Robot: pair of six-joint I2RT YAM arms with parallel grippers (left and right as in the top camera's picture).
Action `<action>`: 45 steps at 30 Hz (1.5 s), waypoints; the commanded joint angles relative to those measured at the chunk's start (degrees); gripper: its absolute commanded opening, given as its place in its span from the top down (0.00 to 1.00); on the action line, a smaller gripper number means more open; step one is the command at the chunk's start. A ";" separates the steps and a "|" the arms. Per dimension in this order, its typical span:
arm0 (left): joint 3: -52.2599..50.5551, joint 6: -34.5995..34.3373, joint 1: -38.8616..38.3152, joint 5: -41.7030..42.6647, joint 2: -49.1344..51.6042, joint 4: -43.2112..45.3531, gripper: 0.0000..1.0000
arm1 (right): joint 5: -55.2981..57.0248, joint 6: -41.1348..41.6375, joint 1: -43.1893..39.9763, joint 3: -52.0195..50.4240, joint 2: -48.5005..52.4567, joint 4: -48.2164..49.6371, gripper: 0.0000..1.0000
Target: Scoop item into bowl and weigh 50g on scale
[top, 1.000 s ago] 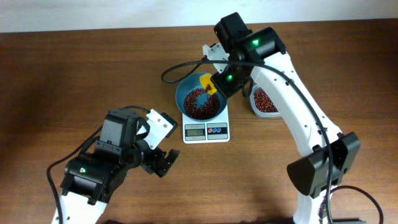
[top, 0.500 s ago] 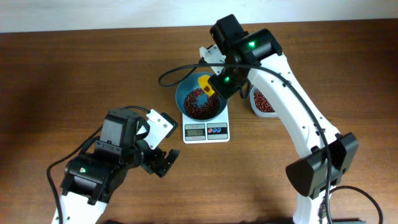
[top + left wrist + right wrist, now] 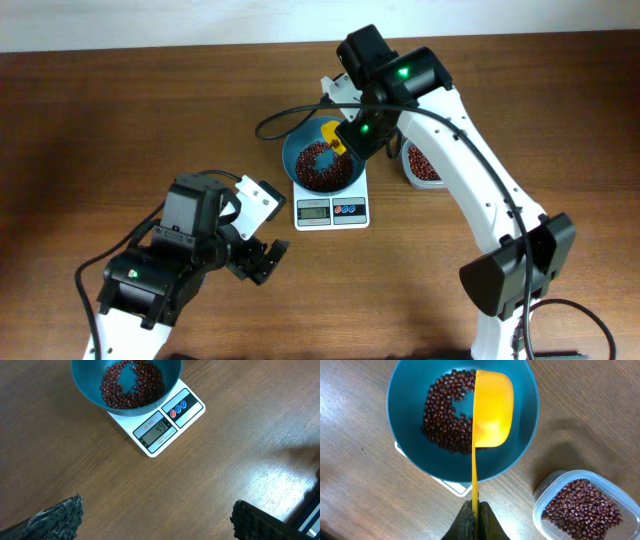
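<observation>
The teal-blue bowl (image 3: 322, 160) stands on the white scale (image 3: 332, 210), whose display reads 49 in the left wrist view (image 3: 160, 430). Red-brown beans (image 3: 442, 415) lie in a ring in the bowl (image 3: 405, 390), with the bottom bare in the middle. My right gripper (image 3: 475, 515) is shut on the handle of a yellow scoop (image 3: 492, 407), which hangs turned on edge over the bowl with a few beans still in it. It also shows in the overhead view (image 3: 333, 137). My left gripper (image 3: 155, 520) is open and empty, well above the table in front of the scale.
A clear plastic tub (image 3: 585, 505) holding more beans stands right of the scale; it also shows in the overhead view (image 3: 422, 163). A black cable (image 3: 285, 115) loops behind the bowl. The table's far edge meets a white wall.
The right gripper with the scoop has hardly moved over the bowl; the beans still show a bare patch. The left arm has not moved.
</observation>
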 commanded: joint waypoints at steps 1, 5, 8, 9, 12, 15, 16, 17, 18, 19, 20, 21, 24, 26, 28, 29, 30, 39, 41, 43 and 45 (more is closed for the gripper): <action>0.13 1.07 -0.17 0.83 0.02 0.09 0.01 | 1.18 0.85 0.28 -0.20 -2.47 0.15 0.96; 0.13 1.07 -0.17 0.83 0.02 0.09 0.01 | 1.14 0.90 0.31 -0.39 -2.43 0.22 0.96; 0.13 1.07 -0.17 0.83 0.02 0.09 0.01 | 0.83 1.33 0.39 0.20 -2.47 0.37 0.96; 0.13 1.05 -0.17 0.83 0.02 0.09 0.01 | 0.70 1.33 0.20 -0.04 -2.29 0.15 0.96; 0.13 1.05 -0.17 0.83 0.02 0.11 0.01 | 0.94 1.31 -0.46 -1.20 -1.90 0.20 0.96; 0.13 1.05 -0.17 0.83 0.02 0.09 0.01 | 0.98 1.31 0.39 -0.11 -2.71 0.33 0.96; 0.13 1.05 -0.17 0.83 0.02 0.09 0.01 | 0.98 1.31 0.39 -0.09 -2.73 0.35 0.96; 0.13 1.05 -0.17 0.83 0.02 0.09 0.01 | 0.98 1.31 0.26 -0.11 -2.69 0.20 0.96; 0.13 1.07 -0.17 0.83 0.02 0.09 0.01 | 0.98 1.31 0.09 -0.33 -2.64 0.24 0.96; 0.13 1.05 -0.17 0.83 0.02 0.09 0.01 | 0.96 1.31 -0.04 -0.44 -2.62 0.22 0.96; 0.13 1.07 -0.17 0.83 0.02 0.09 0.01 | 0.96 1.31 -0.04 -0.44 -2.62 0.22 0.96; 0.13 1.07 -0.17 0.83 0.02 0.09 0.01 | 0.96 1.31 -0.04 -0.44 -2.62 0.24 0.96; 0.13 1.05 -0.17 0.83 0.02 0.09 0.01 | 0.96 1.31 -0.04 -0.42 -2.62 0.42 0.96; 0.13 1.07 -0.17 0.83 0.02 0.09 0.01 | 0.94 1.33 0.00 -0.35 -2.71 0.37 0.96; 0.13 1.05 -0.17 0.83 0.02 0.09 0.01 | 1.14 1.27 -0.13 -1.49 -2.34 0.28 0.96; 0.13 1.07 -0.17 0.83 0.02 0.09 0.01 | 1.64 1.29 -0.44 -2.29 -1.99 0.26 0.96; 0.13 1.05 -0.17 0.83 0.02 0.09 0.01 | 1.53 1.36 -0.46 -2.78 -1.79 0.20 0.96; 0.13 1.05 -0.17 0.83 0.02 0.09 0.01 | 0.72 1.73 0.42 -1.55 -2.86 0.92 0.96; 0.13 1.05 -0.17 0.83 0.02 0.09 0.01 | 1.38 1.70 -0.02 -1.81 -2.36 0.92 0.96; 0.13 1.05 -0.17 0.83 0.02 0.09 0.01 | 0.63 1.73 -0.13 -1.79 -2.23 0.92 0.96; 0.13 1.07 -0.17 0.83 0.02 0.09 0.01 | -0.48 1.77 -0.02 -1.79 -2.67 0.96 0.96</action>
